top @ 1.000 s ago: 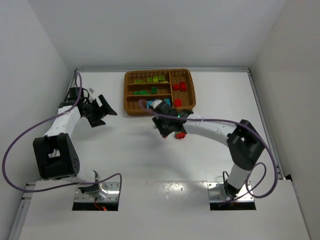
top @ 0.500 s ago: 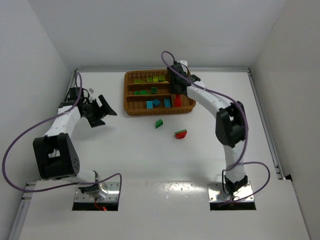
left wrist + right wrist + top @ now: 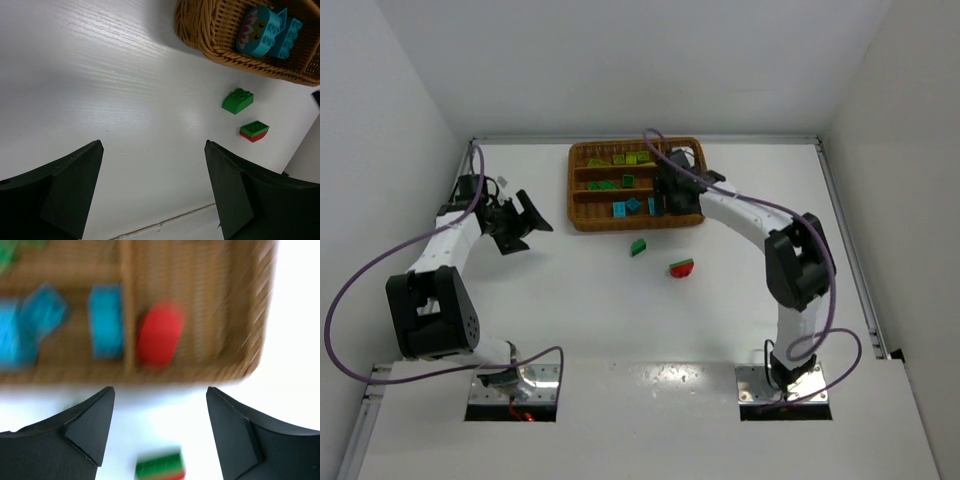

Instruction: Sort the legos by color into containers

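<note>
Red lego point(image 3: 160, 340) now in upright slot point(image 3: 205, 305) of tray point(image 3: 578, 216), right hand point(image 3: 159, 392) newly spread above, left hand point(image 3: 151, 145) spread.

Wicker tray point(image 3: 585, 222) holds color-sorted bricks point(image 3: 634, 206); green brick point(image 3: 638, 246) and red-and-green brick point(image 3: 682, 267) lie outside, toward six o'clock.

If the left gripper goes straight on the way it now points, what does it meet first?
Probably the bare table: the left gripper points down at it, beside the wicker tray; depth is unclear.
</note>
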You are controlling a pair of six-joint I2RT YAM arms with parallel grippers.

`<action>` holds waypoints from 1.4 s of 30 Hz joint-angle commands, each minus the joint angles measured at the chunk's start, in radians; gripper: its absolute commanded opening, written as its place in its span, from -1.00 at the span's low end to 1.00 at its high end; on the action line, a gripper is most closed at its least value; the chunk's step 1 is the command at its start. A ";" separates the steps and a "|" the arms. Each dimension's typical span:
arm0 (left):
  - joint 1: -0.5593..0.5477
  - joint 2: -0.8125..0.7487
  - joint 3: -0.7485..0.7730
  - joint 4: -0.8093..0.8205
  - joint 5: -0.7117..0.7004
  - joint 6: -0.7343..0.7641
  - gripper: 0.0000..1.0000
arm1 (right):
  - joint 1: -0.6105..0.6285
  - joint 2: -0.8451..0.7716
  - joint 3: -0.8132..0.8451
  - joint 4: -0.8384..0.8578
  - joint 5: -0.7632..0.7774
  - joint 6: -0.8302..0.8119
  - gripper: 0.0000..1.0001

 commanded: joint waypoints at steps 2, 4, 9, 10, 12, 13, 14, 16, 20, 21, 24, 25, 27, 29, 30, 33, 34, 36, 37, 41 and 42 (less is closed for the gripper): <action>0.002 -0.025 0.041 -0.002 -0.018 0.009 0.78 | 0.098 -0.144 -0.216 0.088 -0.196 0.053 0.56; 0.002 -0.025 0.041 -0.002 -0.018 0.019 0.78 | 0.132 -0.167 -0.288 0.143 -0.233 0.054 0.66; 0.002 -0.025 0.032 -0.002 -0.018 0.019 0.78 | 0.196 -0.081 -0.207 0.143 -0.233 0.034 0.79; 0.002 -0.035 0.032 -0.002 -0.009 0.019 0.78 | 0.196 -0.064 -0.187 0.130 -0.233 0.034 0.79; 0.002 -0.044 0.032 -0.002 -0.009 0.019 0.78 | 0.196 -0.007 -0.144 0.111 -0.233 0.081 0.79; 0.002 -0.044 0.032 -0.002 -0.009 0.019 0.78 | 0.196 0.011 -0.103 0.091 -0.221 0.098 0.73; 0.002 -0.044 0.032 -0.002 -0.009 0.019 0.78 | 0.196 0.043 -0.086 0.091 -0.221 0.113 0.69; -0.007 -0.053 0.032 -0.002 -0.009 0.019 0.78 | 0.196 0.075 -0.035 0.053 -0.221 0.162 0.56; -0.007 -0.053 0.032 -0.002 -0.018 0.019 0.78 | 0.196 0.126 0.000 0.020 -0.198 0.228 0.34; -0.007 -0.053 0.032 -0.002 -0.018 0.019 0.78 | 0.196 0.126 0.000 0.020 -0.189 0.242 0.29; -0.007 -0.053 0.032 -0.002 -0.018 0.019 0.78 | 0.205 0.135 0.009 0.011 -0.180 0.264 0.17; -0.007 -0.053 0.032 -0.002 -0.018 0.019 0.78 | 0.205 0.149 0.018 0.002 -0.180 0.264 0.13; -0.007 -0.053 0.032 -0.002 -0.018 0.019 0.78 | 0.215 0.149 0.019 -0.010 -0.152 0.264 0.10; -0.007 -0.053 0.032 -0.002 -0.018 0.019 0.78 | 0.215 0.160 0.019 -0.010 -0.129 0.264 -0.02; -0.007 -0.053 0.032 -0.002 -0.018 0.019 0.78 | 0.225 0.160 0.029 -0.010 -0.129 0.264 -0.09; -0.007 -0.053 0.032 -0.002 -0.018 0.019 0.78 | 0.225 0.160 0.042 -0.032 -0.120 0.253 -0.10; -0.007 -0.053 0.032 -0.002 -0.018 0.019 0.78 | 0.235 0.160 0.051 -0.045 -0.100 0.239 -0.02; -0.007 -0.053 0.032 -0.002 -0.009 0.019 0.78 | 0.235 0.160 0.051 -0.055 -0.091 0.239 0.15; -0.007 -0.053 0.032 -0.002 -0.009 0.019 0.78 | 0.244 0.160 0.029 -0.055 -0.080 0.239 0.15; -0.007 -0.053 0.032 -0.002 -0.009 0.019 0.78 | 0.244 0.146 -0.009 -0.020 -0.080 0.253 0.04; -0.007 -0.053 0.032 -0.002 -0.009 0.019 0.78 | 0.244 0.146 0.002 -0.019 -0.080 0.253 0.04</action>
